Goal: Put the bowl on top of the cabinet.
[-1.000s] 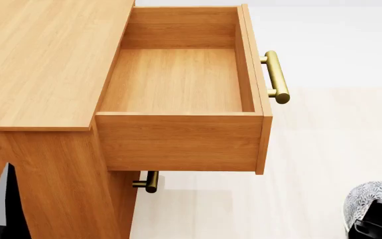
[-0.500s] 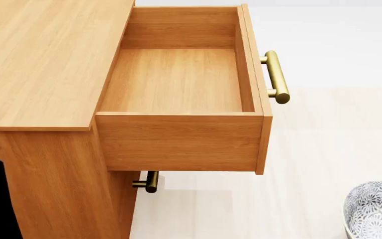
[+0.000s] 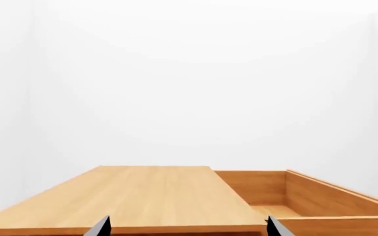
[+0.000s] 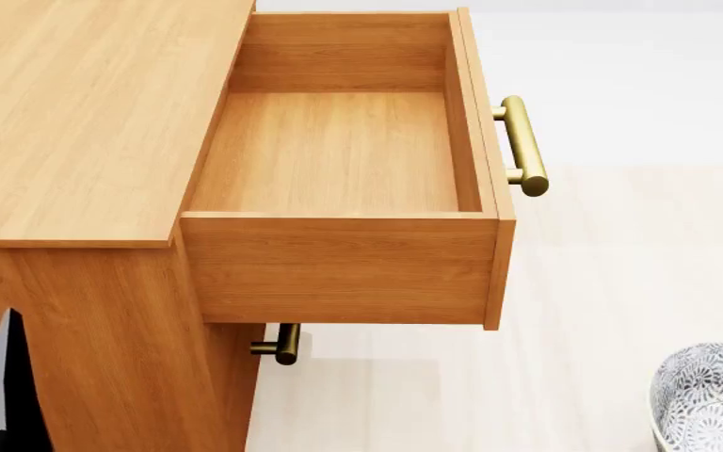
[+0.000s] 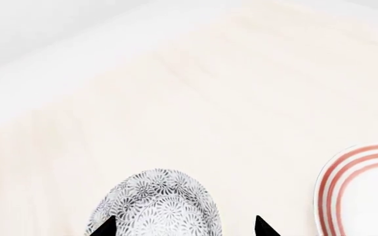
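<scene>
From the left wrist camera the cabinet (image 3: 149,196) shows as a broad flat top of light orange-brown wood, its grain running in long straight lines toward a plain white wall. Beside that top an open drawer (image 3: 307,196) shows smooth wooden walls of the same tone. The left gripper (image 3: 185,227) appears only as two dark pointed tips at the frame's edge, set wide apart with nothing between them, held just in front of the cabinet's near edge.

From the head camera the cabinet (image 4: 72,122) fills the left side — a clean slab top over plain board sides. The drawer (image 4: 336,151) is pulled fully out, a shallow rectangular box with a bare wooden floor. A rounded brass bar handle (image 4: 522,146) sticks out from its front panel, and a second brass handle (image 4: 280,344) peeks out beneath it. The floor (image 4: 613,282) is pale, cream-coloured wood-look planking, meeting a white wall beyond. The bowl (image 4: 711,400) sits on that floor at the lower right corner, well apart from the cabinet, cut off by the frame.

From the right wrist camera the bowl (image 5: 156,206) is round and deep, white under a dense grey floral print. The right gripper (image 5: 183,227) shows two dark tips spread open on either side of it, not touching. Nearby lies a flat white plate (image 5: 363,191) with red rings.
</scene>
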`<state>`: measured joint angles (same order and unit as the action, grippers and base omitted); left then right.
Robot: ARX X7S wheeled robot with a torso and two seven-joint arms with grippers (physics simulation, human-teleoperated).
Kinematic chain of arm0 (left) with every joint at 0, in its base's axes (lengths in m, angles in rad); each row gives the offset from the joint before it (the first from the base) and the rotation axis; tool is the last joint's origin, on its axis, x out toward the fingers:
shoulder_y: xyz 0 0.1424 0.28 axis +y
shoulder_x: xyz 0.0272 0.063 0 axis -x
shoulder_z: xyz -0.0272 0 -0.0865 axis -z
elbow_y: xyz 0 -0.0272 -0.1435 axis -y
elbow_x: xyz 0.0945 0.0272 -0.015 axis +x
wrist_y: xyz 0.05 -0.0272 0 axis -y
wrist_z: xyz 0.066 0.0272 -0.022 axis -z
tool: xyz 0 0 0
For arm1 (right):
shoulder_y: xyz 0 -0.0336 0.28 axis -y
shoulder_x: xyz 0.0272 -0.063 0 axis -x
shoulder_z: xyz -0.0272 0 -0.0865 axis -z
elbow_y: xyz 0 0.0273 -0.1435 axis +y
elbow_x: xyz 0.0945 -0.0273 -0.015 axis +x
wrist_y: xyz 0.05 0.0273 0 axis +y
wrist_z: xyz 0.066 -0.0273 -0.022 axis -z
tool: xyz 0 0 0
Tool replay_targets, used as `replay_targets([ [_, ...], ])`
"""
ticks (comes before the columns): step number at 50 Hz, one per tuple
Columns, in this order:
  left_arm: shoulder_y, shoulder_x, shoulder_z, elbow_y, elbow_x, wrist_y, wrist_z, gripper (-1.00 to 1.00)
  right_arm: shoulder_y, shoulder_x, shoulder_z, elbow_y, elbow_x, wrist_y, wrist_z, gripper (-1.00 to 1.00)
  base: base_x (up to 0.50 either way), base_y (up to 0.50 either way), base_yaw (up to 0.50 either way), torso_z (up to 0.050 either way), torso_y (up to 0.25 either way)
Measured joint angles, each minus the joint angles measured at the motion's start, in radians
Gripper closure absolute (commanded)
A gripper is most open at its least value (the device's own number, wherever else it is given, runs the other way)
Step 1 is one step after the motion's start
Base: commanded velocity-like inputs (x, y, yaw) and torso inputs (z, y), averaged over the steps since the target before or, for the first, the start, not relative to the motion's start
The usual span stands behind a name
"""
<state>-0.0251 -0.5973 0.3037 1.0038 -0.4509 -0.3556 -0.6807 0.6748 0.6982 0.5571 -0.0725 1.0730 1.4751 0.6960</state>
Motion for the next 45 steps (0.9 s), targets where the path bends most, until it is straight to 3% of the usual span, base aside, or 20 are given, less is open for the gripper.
replay_targets([
  [23, 0.005, -0.003, 0.035, -0.038, 0.030, 0.021, -0.001, -1.00, 0.111, 0.036, -0.244, 0.278, -0.128, -0.149, -0.113, -1.00, 0.00, 0.00, 0.00, 0.000, 0.000],
  [45, -0.001, -0.003, 0.051, -0.066, 0.042, 0.032, -0.001, -1.00, 0.132, 0.029, -0.413, 0.411, -0.227, -0.269, -0.225, -1.00, 0.00, 0.00, 0.00, 0.000, 0.000],
])
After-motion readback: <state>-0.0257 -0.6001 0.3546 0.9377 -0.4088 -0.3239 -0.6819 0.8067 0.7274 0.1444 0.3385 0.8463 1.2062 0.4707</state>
